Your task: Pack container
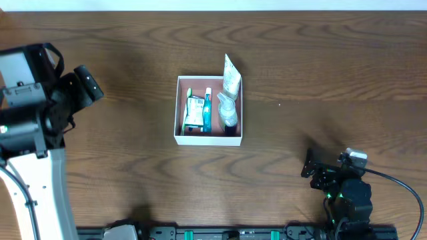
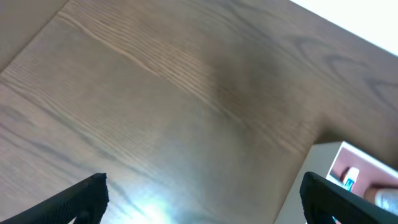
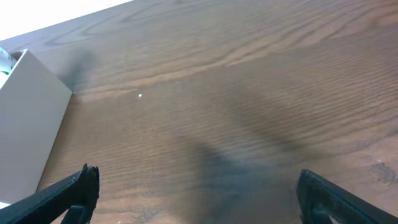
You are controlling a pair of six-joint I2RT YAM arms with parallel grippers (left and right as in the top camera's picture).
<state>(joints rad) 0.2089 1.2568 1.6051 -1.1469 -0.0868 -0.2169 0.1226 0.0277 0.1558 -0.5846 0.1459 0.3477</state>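
The container (image 1: 179, 110), a square white box with a reddish-brown inside, sits at the table's middle and holds several toiletries: a green-white packet (image 1: 194, 112), a teal tube (image 1: 207, 107), a clear bottle (image 1: 229, 110) and a white sachet (image 1: 231, 73) leaning on its far right corner. My left gripper (image 1: 87, 83) is open and empty at the far left, well away from the box; its wrist view shows the box corner (image 2: 323, 158) at lower right. My right gripper (image 1: 312, 170) is open and empty at the front right; the box's white wall (image 3: 28, 118) shows at the left of its view.
Dark wood table (image 1: 320, 73) all round the box. The left arm's white link shows at the front left, and the right arm's wrist with cable (image 1: 350, 200) at the front right. A rail (image 1: 227, 233) runs along the front edge.
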